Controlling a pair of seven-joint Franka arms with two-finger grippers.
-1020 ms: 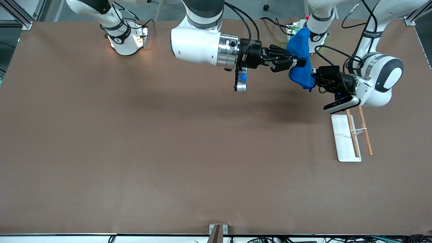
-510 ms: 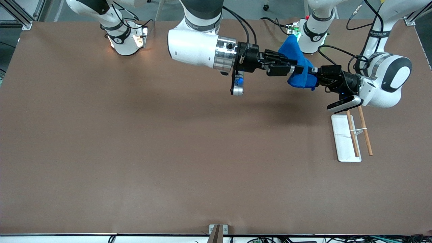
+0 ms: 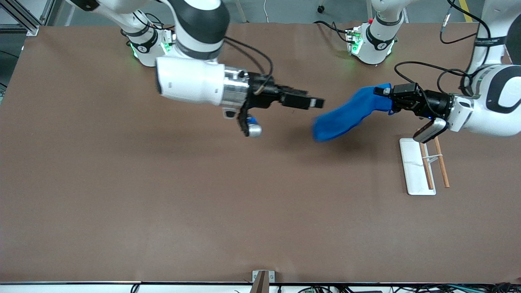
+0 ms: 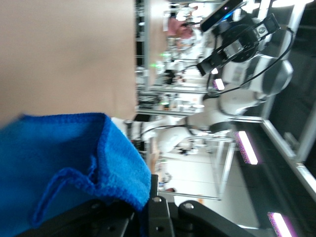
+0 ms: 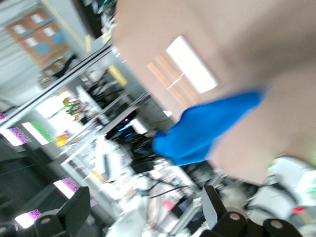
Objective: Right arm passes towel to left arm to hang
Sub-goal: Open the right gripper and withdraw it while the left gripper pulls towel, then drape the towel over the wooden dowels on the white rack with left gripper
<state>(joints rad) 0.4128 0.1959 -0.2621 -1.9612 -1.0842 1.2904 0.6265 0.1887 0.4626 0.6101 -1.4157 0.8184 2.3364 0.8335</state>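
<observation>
The bright blue towel (image 3: 346,116) hangs in the air from my left gripper (image 3: 387,97), which is shut on one end of it, over the table beside the white tray. In the left wrist view the towel (image 4: 59,163) fills the space at the gripper (image 4: 145,207), its hemmed edge pinched in the jaws. My right gripper (image 3: 319,103) is open and empty, clear of the towel, over the table toward the right arm's end. The right wrist view shows its spread fingers (image 5: 212,205) and the towel (image 5: 207,128) farther off.
A white tray (image 3: 412,171) with two wooden rods (image 3: 441,165) stands on the brown table below the left wrist, also seen in the right wrist view (image 5: 190,64). The two arm bases (image 3: 372,38) stand along the table edge farthest from the front camera.
My right gripper has let go of the towel and drawn back toward its own end. My left gripper has kept the towel and pulled away; the cloth now hangs stretched out below it.
</observation>
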